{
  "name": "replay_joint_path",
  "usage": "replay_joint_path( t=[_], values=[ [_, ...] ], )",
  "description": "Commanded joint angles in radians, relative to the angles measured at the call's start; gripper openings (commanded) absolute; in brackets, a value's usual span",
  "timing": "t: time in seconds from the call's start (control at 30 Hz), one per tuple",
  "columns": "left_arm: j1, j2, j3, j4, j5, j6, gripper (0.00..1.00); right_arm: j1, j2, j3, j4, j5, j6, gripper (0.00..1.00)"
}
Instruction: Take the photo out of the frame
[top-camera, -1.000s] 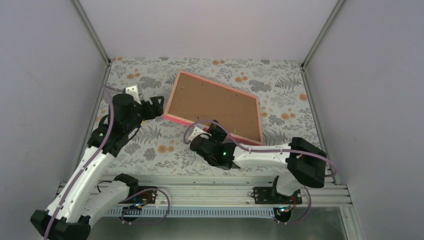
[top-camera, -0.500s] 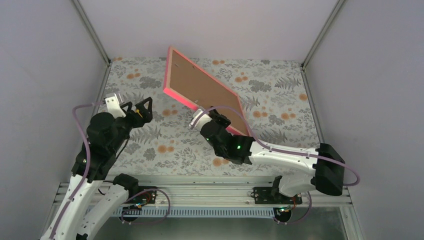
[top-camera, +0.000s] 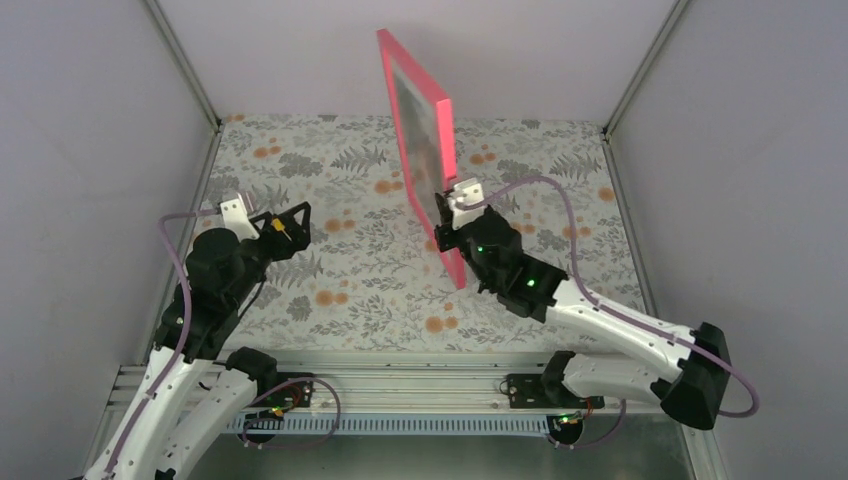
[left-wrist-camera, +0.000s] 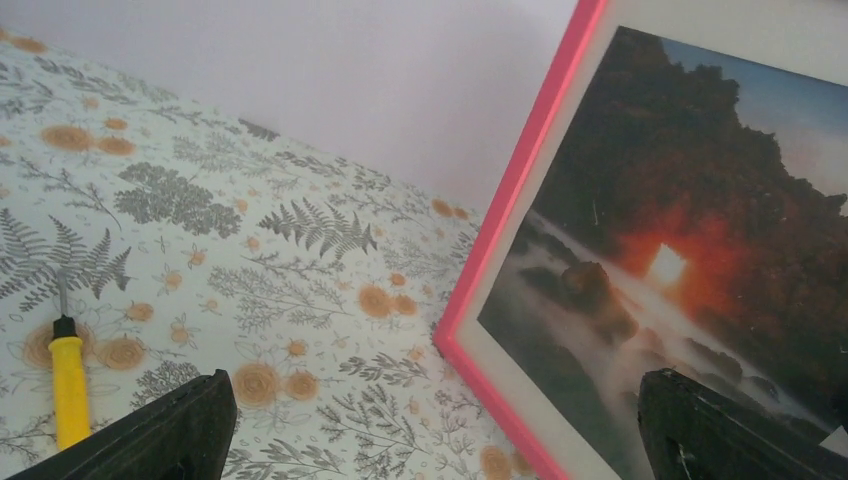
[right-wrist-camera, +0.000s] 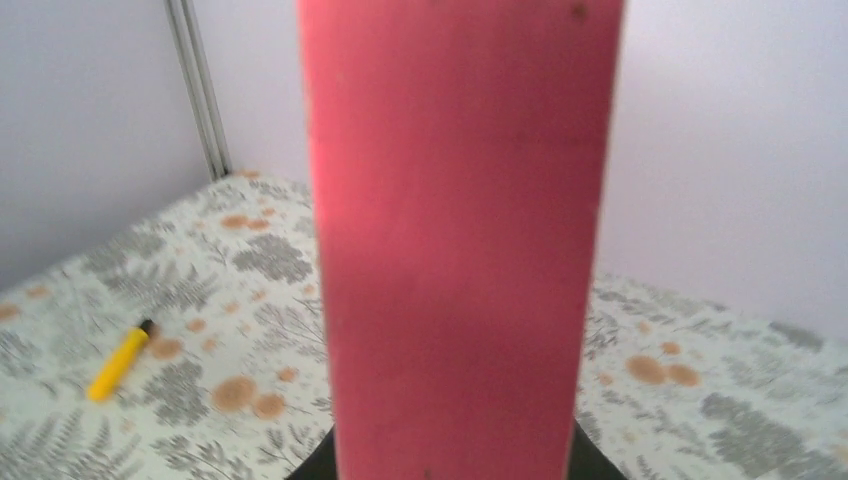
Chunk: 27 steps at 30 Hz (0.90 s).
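Frame (top-camera: 428, 150) has swung upright, clamped in right jaws; left jaws gape wide.

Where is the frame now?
Top view, centre of the table: the frame is held upright on edge by the right gripper, photo facing the left gripper.

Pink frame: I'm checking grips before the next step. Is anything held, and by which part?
The right gripper clamps the pink frame by an edge rail, about midway along; the left gripper is open and empty.
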Motion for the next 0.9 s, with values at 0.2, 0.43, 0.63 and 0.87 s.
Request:
replay_joint_path(
  t=[0.2,0.43,0.63,0.87],
  values=[
    [0.003,-0.002,-0.021,0.023,0.035,-0.02,1.0,-0.255,-0.15,-0.16,0.264,-0.414,0.58,0.04],
    [0.003,0.006,-0.032,0.017,0.039,-0.028,1.0,-0.432,-0.187,-0.351,0.318,-0.659,0.938,0.04],
    [0.003,0.029,-0.044,0.027,0.061,-0.038,1.0,-0.515,-0.211,-0.569,0.366,-0.7,1.128,0.04],
    [0.003,0.051,-0.062,0.039,0.077,-0.05,1.0,-0.609,-0.236,-0.791,0.426,-0.772,1.271,0.04]
  ],
)
